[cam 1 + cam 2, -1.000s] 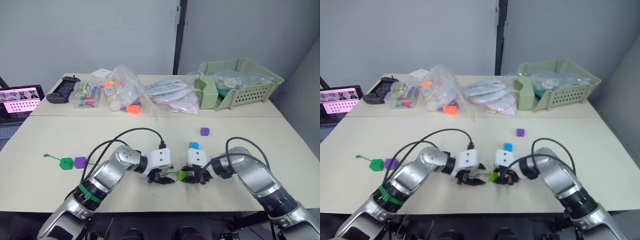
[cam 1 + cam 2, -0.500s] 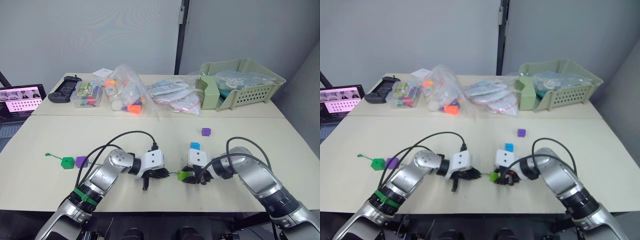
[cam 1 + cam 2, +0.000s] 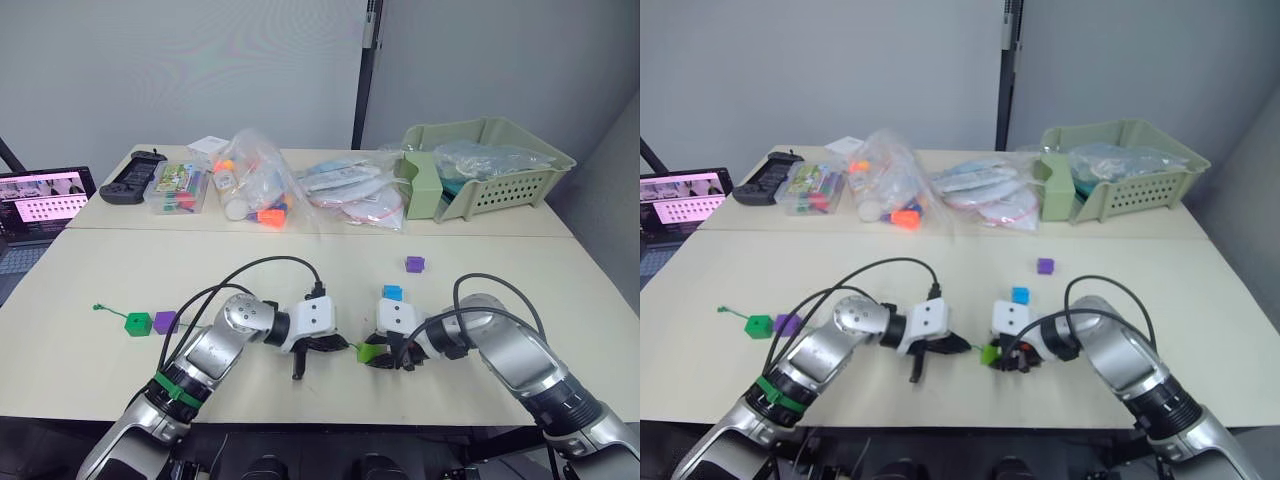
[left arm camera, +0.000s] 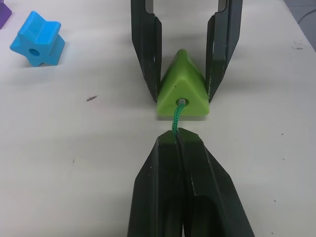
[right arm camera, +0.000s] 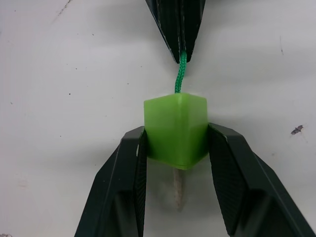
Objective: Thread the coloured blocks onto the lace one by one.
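Currently, largest to smallest:
Right gripper [image 5: 177, 148]: clamped the light green block [image 5: 176, 128], lower centre of the frame.
Left gripper [image 4: 178, 136]: pinched the lace [image 4: 176, 117] just beside the block.
Risk: tip [image 5: 178, 193] barely through; slack could pull it out.

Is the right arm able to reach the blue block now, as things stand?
Probably not at once. The blue block lies near the right pincer with bare table between, but that pincer is shut on the light green block, through which the lace already runs.
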Available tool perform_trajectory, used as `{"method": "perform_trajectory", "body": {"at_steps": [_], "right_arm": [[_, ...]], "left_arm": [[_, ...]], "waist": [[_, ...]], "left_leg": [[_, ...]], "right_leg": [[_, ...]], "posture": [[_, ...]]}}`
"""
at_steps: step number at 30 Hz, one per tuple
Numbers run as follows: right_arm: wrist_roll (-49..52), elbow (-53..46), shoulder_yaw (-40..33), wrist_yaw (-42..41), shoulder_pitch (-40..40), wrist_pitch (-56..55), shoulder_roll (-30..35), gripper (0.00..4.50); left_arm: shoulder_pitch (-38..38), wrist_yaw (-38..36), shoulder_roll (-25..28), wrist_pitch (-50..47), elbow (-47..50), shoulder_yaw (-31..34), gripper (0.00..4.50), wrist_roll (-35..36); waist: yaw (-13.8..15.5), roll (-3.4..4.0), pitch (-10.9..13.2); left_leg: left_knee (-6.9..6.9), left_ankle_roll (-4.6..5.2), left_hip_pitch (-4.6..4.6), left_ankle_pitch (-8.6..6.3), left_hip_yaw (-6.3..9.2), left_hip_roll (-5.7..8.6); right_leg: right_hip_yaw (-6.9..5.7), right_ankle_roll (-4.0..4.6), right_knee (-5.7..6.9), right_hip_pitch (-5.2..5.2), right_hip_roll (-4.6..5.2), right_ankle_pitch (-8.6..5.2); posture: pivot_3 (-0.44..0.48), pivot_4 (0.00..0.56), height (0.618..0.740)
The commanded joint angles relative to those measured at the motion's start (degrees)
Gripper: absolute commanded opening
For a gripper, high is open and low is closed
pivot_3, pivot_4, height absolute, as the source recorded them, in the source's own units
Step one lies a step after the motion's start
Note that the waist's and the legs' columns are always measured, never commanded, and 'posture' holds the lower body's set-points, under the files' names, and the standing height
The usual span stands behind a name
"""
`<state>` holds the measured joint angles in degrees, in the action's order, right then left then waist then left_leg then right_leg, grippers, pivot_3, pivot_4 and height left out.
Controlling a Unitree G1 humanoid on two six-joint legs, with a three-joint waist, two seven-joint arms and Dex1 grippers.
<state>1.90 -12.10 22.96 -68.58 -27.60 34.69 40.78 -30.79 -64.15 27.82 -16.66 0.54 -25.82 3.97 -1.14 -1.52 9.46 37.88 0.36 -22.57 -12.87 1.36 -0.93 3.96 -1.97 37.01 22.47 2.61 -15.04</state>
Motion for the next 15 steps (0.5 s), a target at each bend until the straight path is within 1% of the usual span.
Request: {"method": "perform_trajectory", "body": {"at_steps": [1, 8, 12, 15], "right_arm": [[0.4, -1.4, 1.7, -0.3, 1.3, 0.9, 0.4, 1.3], [0.4, -2.0, 1.8, -0.1, 1.4, 1.6, 0.6, 1.3], [0.4, -2.1, 1.9, 0.0, 1.4, 1.8, 0.6, 1.3], [0.4, -2.3, 1.9, 0.1, 1.4, 2.0, 0.5, 1.3]], "left_arm": [[-1.2, -0.1, -0.3, -0.3, 2.3, -0.6, 0.0, -0.9], [-2.2, 1.4, -4.8, -0.6, -0.2, -3.0, 0.0, -2.9], [-2.6, 1.8, -6.3, -1.2, -0.6, -3.4, 0.0, -3.7], [-2.6, 2.4, -6.3, -2.1, -0.6, -2.5, 0.0, -4.1]], "waist": [[0.0, 0.0, 0.0], [0.2, 0.0, 0.0], [0.3, 0.0, 0.0], [0.4, 0.0, 0.0]], "left_leg": [[0.0, 0.0, 0.0, 0.0, 0.0, 0.0], [0.0, 0.0, -0.02, 0.0, -0.01, 0.01], [0.0, 0.0, -0.01, 0.0, 0.0, 0.02], [0.03, 0.0, 0.03, 0.0, 0.0, 0.04]], "right_leg": [[0.0, 0.0, 0.0, 0.0, 0.0, 0.0], [0.0, 0.0, -0.02, 0.0, 0.0, 0.0], [-0.01, -0.01, -0.02, -0.02, 0.0, 0.0], [-0.01, -0.01, -0.03, -0.09, 0.02, 0.0]], "posture": [[0.0, 0.15, 0.74], [0.0, 0.15, 0.74], [0.0, 0.15, 0.74], [0.0, 0.15, 0.74]]}}
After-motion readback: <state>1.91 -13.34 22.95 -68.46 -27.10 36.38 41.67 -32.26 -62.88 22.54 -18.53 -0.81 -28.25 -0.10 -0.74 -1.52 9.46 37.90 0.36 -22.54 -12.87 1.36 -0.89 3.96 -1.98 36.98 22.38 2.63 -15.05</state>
